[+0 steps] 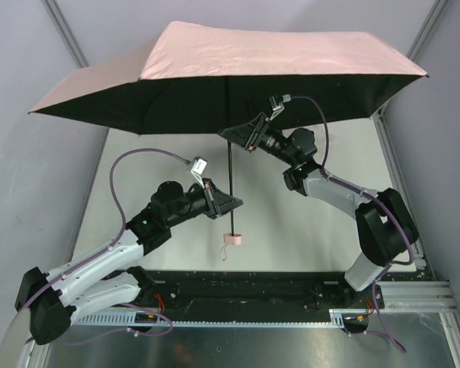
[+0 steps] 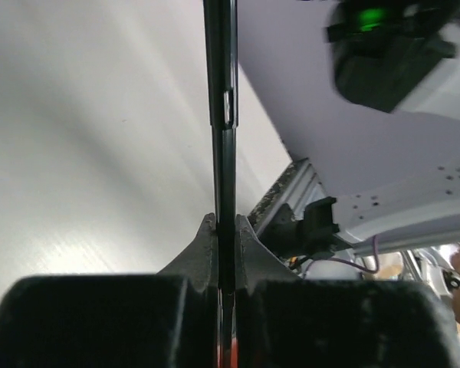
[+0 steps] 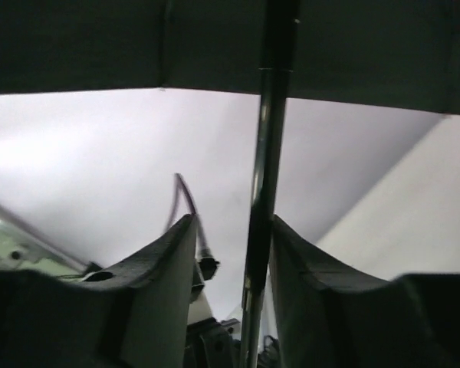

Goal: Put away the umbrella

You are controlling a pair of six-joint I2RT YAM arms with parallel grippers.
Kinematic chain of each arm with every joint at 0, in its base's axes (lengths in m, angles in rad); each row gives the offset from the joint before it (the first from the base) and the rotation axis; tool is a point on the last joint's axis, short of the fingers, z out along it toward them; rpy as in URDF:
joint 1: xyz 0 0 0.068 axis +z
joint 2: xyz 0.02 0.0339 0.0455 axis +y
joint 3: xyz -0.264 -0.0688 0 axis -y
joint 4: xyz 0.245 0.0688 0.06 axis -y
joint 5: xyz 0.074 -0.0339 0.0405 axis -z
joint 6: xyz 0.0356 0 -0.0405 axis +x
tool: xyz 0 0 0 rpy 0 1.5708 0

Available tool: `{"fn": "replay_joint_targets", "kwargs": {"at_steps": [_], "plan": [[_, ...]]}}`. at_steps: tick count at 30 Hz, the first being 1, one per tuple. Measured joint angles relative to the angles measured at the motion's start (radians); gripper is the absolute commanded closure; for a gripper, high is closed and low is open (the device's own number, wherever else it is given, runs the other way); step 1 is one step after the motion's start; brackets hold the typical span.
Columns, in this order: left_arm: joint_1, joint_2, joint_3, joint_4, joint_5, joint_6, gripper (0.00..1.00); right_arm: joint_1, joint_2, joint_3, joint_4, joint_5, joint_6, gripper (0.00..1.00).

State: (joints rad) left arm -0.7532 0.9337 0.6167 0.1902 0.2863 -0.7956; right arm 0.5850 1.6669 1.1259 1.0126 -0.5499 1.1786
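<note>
Umbrella [image 1: 238, 57] upright, handle [image 1: 231, 239] downward

Umbrella [image 1: 228, 57] over table [image 1: 276, 230], handle [image 1: 232, 239] at bottom

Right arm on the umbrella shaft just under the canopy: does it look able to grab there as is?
Probably yes. The umbrella shaft already runs between the open fingers of the right gripper, with nothing else in the gap, just below the canopy. The left gripper is clamped lower down, well clear.

Umbrella canopy [image 1: 276, 54] overhead; thin shaft [image 1: 230, 165] upright; free room beneath over the table [image 1: 291, 222]; walls [image 1: 31, 192] flanking.
</note>
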Motion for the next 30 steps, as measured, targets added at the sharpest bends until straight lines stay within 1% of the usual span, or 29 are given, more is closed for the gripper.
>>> {"fn": "replay_joint_targets", "kwargs": {"at_steps": [5,11,14,15,16,17,18,19,21,22,24,25,27,28,30], "plan": [[-0.011,0.000,0.029,-0.124,-0.110,0.030,1.00,0.005,-0.060,0.010,-0.251,0.069,-0.227,0.49],[-0.011,0.000,0.049,-0.180,-0.181,0.061,1.00,0.030,-0.045,0.085,-0.402,0.151,-0.406,0.48],[-0.011,0.013,0.060,-0.200,-0.189,0.071,1.00,0.055,-0.014,0.140,-0.456,0.188,-0.478,0.52],[-0.011,0.024,0.069,-0.203,-0.189,0.076,1.00,0.065,-0.003,0.160,-0.476,0.200,-0.504,0.60],[-0.011,0.037,0.079,-0.205,-0.189,0.082,1.00,0.075,0.008,0.179,-0.495,0.211,-0.530,0.78],[-0.011,0.050,0.089,-0.207,-0.190,0.089,1.00,0.083,0.015,0.194,-0.513,0.222,-0.554,0.89],[-0.011,0.062,0.100,-0.210,-0.191,0.096,1.00,0.089,0.023,0.208,-0.533,0.235,-0.571,0.94],[-0.011,0.072,0.109,-0.217,-0.197,0.100,0.92,0.095,0.025,0.217,-0.552,0.256,-0.565,0.97],[-0.010,0.096,0.119,-0.230,-0.205,0.121,0.58,0.097,0.026,0.232,-0.574,0.252,-0.536,0.99],[-0.011,0.104,0.122,-0.229,-0.204,0.133,0.43,0.097,0.026,0.232,-0.572,0.237,-0.544,1.00],[-0.009,0.101,0.124,-0.229,-0.201,0.140,0.23,0.085,0.028,0.233,-0.568,0.195,-0.550,1.00],[-0.006,0.098,0.123,-0.220,-0.191,0.139,0.17,0.073,0.030,0.232,-0.566,0.174,-0.537,1.00],[0.010,0.093,0.115,-0.188,-0.153,0.129,0.12,0.047,0.035,0.230,-0.549,0.135,-0.493,1.00],[0.024,0.094,0.109,-0.169,-0.135,0.124,0.12,0.034,0.041,0.230,-0.529,0.116,-0.466,1.00],[0.045,0.106,0.101,-0.142,-0.107,0.122,0.14,0.014,0.049,0.224,-0.482,0.092,-0.412,1.00]]}}
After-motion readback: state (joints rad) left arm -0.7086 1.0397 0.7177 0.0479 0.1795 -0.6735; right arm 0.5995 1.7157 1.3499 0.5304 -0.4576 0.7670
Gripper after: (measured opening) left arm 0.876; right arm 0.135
